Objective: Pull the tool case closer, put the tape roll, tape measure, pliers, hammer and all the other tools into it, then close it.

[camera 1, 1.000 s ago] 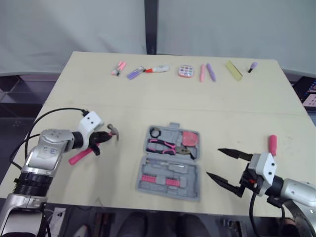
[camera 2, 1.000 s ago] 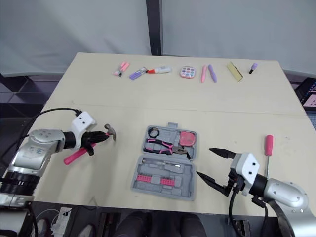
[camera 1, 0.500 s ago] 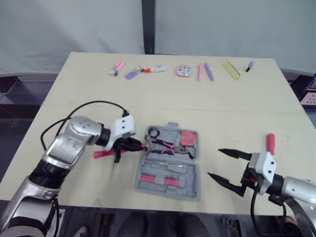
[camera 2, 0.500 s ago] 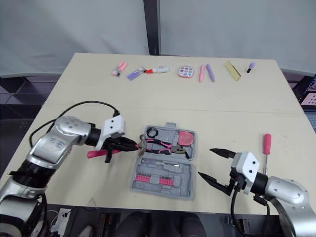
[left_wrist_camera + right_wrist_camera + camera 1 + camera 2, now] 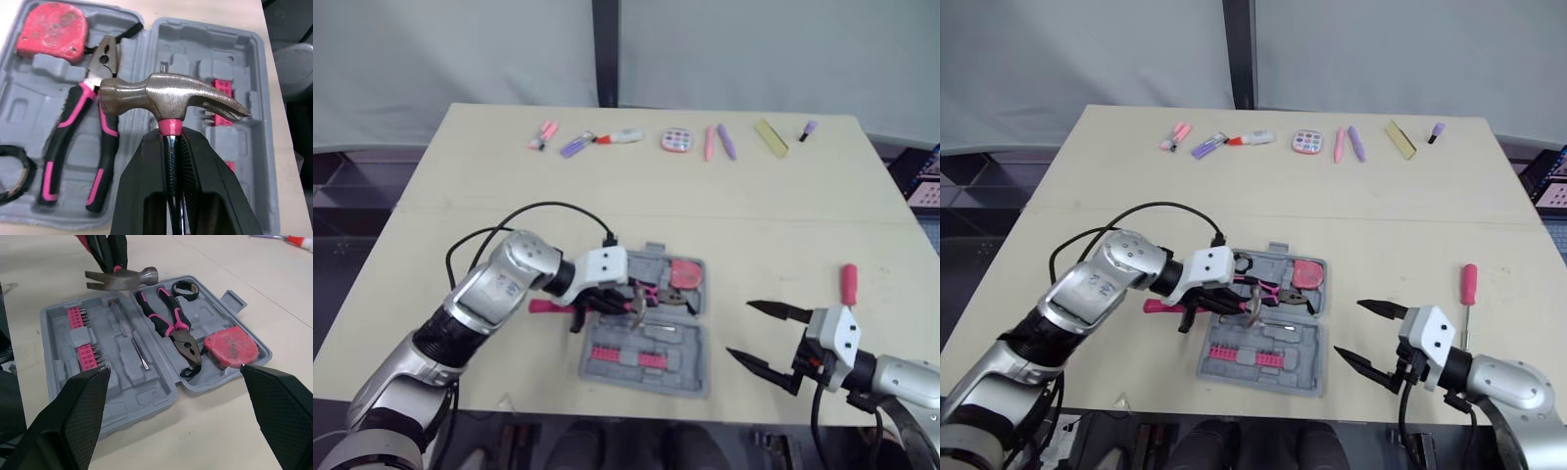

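Hammer [image 5: 166, 98]: likely top-heavy, rigid steel; best held near the head.
Left gripper [image 5: 172, 142]: clamped on its neck above the tool case [image 5: 651, 357].
Right gripper [image 5: 751, 333]: spread apart, empty.

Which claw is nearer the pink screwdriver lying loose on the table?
Right. The right claw hangs open just left of the screwdriver; the left claw grips the hammer over the case, farther off.

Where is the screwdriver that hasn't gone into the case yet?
Find the open grey tool case at the near middle of the table. Right of it, just beyond the right gripper, the screwdriver lies alone: a pink handle on a thin shaft.
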`<state>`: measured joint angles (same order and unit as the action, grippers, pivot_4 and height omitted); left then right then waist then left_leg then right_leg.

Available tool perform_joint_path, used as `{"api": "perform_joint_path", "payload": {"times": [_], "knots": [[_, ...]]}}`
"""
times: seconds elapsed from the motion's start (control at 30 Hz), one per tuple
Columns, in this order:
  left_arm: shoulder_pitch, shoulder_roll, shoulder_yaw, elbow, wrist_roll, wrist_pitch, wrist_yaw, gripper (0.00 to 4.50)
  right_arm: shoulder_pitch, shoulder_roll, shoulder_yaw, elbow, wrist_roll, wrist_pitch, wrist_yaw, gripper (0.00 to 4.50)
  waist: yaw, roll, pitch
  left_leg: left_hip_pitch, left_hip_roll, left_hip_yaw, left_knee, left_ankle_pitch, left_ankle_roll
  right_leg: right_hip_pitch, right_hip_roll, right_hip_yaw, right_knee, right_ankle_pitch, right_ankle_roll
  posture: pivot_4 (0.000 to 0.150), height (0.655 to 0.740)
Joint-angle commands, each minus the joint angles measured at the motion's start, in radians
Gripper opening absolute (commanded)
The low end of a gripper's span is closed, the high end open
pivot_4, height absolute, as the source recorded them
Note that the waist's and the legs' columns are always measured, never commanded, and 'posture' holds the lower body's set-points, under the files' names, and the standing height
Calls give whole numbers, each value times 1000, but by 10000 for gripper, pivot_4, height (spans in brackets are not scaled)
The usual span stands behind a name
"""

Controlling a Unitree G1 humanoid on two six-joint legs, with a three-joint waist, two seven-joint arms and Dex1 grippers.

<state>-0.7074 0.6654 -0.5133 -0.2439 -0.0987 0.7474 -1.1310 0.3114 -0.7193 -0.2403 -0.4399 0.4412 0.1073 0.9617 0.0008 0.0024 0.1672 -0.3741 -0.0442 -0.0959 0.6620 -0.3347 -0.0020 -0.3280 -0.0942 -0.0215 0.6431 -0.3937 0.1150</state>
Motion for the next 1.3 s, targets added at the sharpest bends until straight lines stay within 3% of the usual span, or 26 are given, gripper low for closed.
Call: {"api": "perform_joint_path", "payload": {"times": [0.03, 0.2, 0.6, 0.8, 1.3], "knots": [[-7, -6, -22, -109, 6, 64, 16, 225, 20, -14, -17, -32, 9, -27, 30, 45000, 0, 0, 0, 0, 0, 0, 0, 0, 0, 0, 0, 0, 0, 0, 0, 1500, 7400], [-34, -36, -108, -161, 56, 101, 52, 225, 48, -24, -26, -24, 8, -44, 50, 45000, 4, 0, 0, 0, 0, 0, 1, 0, 0, 0, 0, 1, 0, 0, 0, 1500, 7400], [-151, -179, -204, -76, 81, 209, 115, 225, 100, -43, -57, -27, 6, -68, 71, 45000, 23, -1, 0, 0, -1, 1, 2, 0, 1, 1, 0, 1, -1, 0, 0, 1500, 7400], [-158, -206, -258, -87, 76, 244, 128, 225, 173, -83, -104, -11, -5, -109, 135, 45000, 23, -1, 1, 0, -1, 1, 2, -1, 2, 1, 0, 1, -1, 0, 0, 1500, 7400], [-160, -256, -319, -45, 92, 224, 180, 225, 173, -61, -93, -33, -16, -96, 107, 45000, 24, -1, 1, 0, -1, 1, 2, -1, 1, 1, 0, 1, -2, 0, 0, 1500, 7400]]}}
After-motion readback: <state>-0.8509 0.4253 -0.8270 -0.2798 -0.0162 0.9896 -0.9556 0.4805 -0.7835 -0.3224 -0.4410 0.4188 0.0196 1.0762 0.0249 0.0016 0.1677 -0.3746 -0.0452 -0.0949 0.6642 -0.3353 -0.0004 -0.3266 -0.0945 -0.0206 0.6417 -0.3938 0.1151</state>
